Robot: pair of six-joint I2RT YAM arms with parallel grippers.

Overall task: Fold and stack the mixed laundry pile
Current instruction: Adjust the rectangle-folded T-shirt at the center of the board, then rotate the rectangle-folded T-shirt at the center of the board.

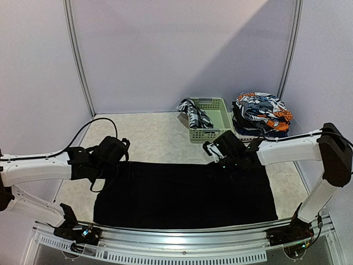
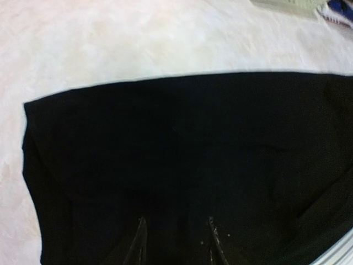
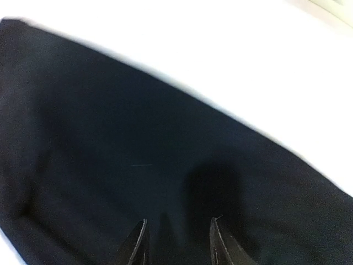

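See pale marbled surface (image 1: 160, 132) running from the near rail back to the grey backdrop walls. Find large black cloth (image 1: 182, 196) spread flat across its near half, roughly rectangular, long side left to right, near edge close to the rail by the arm bases, far edge straight in the left wrist view. Suspect a doubled layer along the cloth's left edge from that same view; too dark to confirm. Have left arm (image 1: 33, 168) reaching in from the left, head over the cloth's far-left corner. Have right arm (image 1: 292, 149) reaching in from the right, head over the far edge, right of centre. Spot pale green slotted basket (image 1: 212, 135) beyond the cloth's far edge, apart from it. Spot stack of printed pieces (image 1: 262, 110) just right of the basket, orange-blue-white print on top, darker layers underneath. See black-and-white patterned garment (image 1: 194, 113) draped over the basket's left rim, partly inside, partly hanging out. Read left gripper (image 2: 176, 243) as spread, fingers apart low over the black cloth, nothing visibly pinched; can't tell whether the tips touch fabric. Read right gripper (image 3: 177, 240) likewise: fingers apart above the cloth, dark shadow patch just ahead of them, contact unclear.
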